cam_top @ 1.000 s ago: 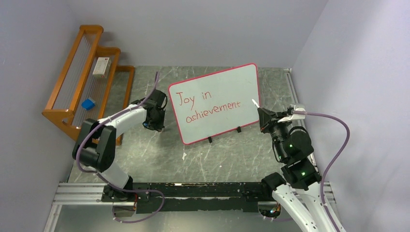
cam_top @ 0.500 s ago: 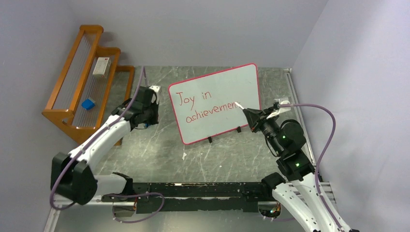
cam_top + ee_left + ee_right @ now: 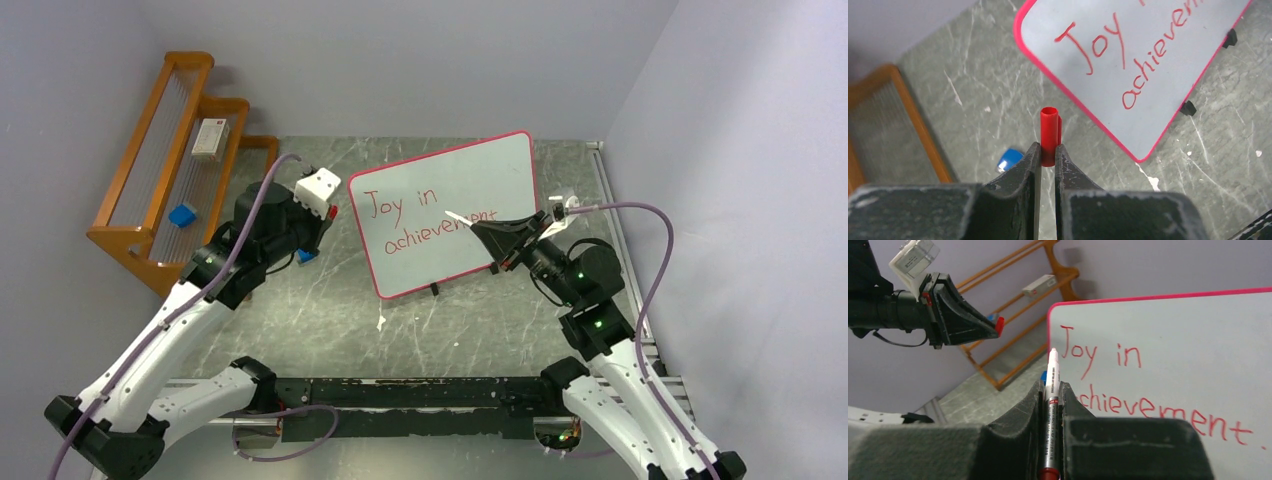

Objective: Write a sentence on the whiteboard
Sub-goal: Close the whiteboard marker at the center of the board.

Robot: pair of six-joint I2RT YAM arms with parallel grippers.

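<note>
The whiteboard (image 3: 470,180) stands tilted at the table's back middle, with "Joy in achievement." on it in red. It also shows in the left wrist view (image 3: 1168,30) and the right wrist view (image 3: 1188,330). My left gripper (image 3: 318,235) hovers just left of the board's left edge, shut on a red marker cap (image 3: 1050,125) whose open end points outward. My right gripper (image 3: 482,230) is in front of the board's right part, shut on a white marker (image 3: 1052,370). The marker's tip points left towards the left gripper (image 3: 993,326).
An orange wooden rack (image 3: 160,180) stands at the back left with a white box (image 3: 209,138) and a small blue item (image 3: 182,215) on it. A small blue object (image 3: 1009,160) lies on the table under the left gripper. Grey walls close both sides.
The left arm has lifted and stretched out, bringing the cap up beside the board's left edge. The right gripper has swung left across the board, its marker now pointing at the left gripper.
</note>
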